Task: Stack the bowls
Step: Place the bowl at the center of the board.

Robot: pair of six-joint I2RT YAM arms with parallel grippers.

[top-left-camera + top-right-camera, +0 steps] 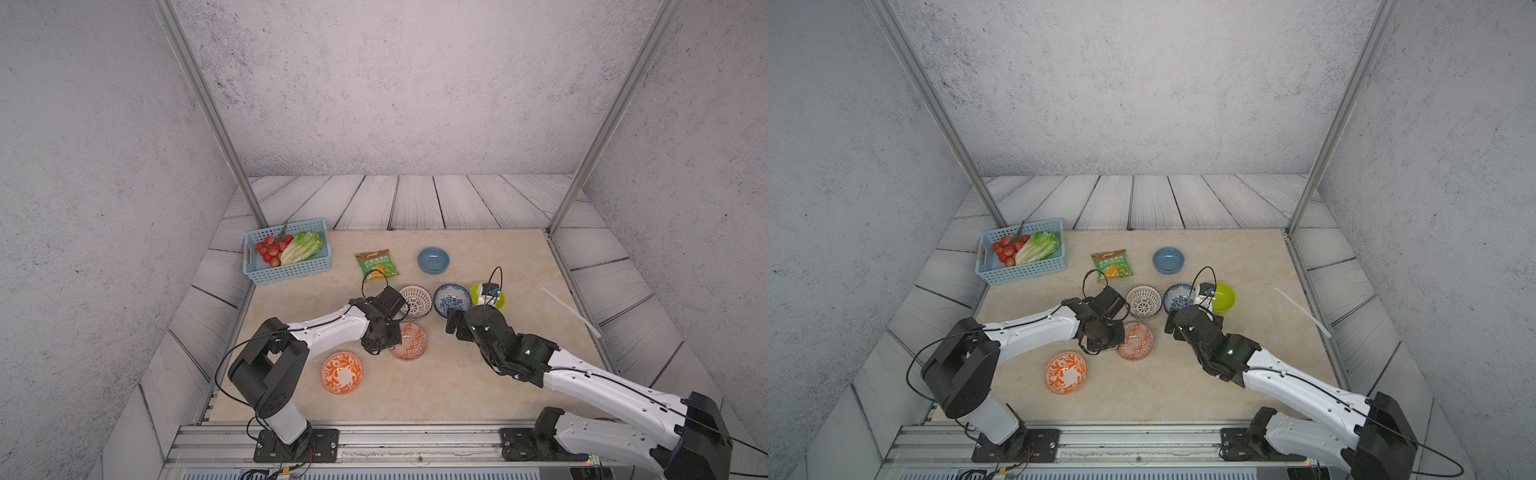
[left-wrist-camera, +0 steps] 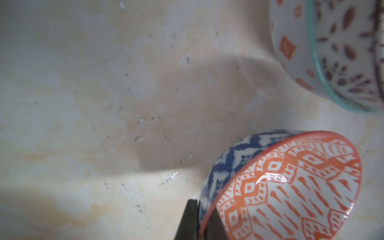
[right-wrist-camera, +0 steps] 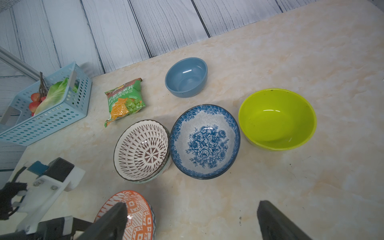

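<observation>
Left wrist view shows the left jaws pinched shut on the rim of the orange-geometric bowl (image 2: pixel 291 187), held tilted. The dark-lattice bowl (image 3: pixel 143 149) sits just beyond them; the held bowl likely needs centring over it and levelling before release. The right jaws gape wide, empty.

A beige marble bench (image 1: pixel 457 374) is carrying a blue basket (image 1: pixel 286 272) at its far-left corner, then a snack bag (image 1: pixel 376 266) and a slate bowl (image 1: pixel 433 260). Mid-bench, a lattice bowl (image 1: pixel 414 301) is nesting in a teal-rimmed bowl (image 2: pixel 291 52), in a row with a floral bowl (image 1: pixel 451 299) and a lime bowl (image 1: pixel 1225 298). A scroll bowl (image 1: pixel 341 372) is sitting near the front, a white strip (image 1: pixel 570 311) by the right edge. A geometric bowl (image 1: pixel 413 343) is tilting in the left gripper (image 2: pixel 202 222).
</observation>
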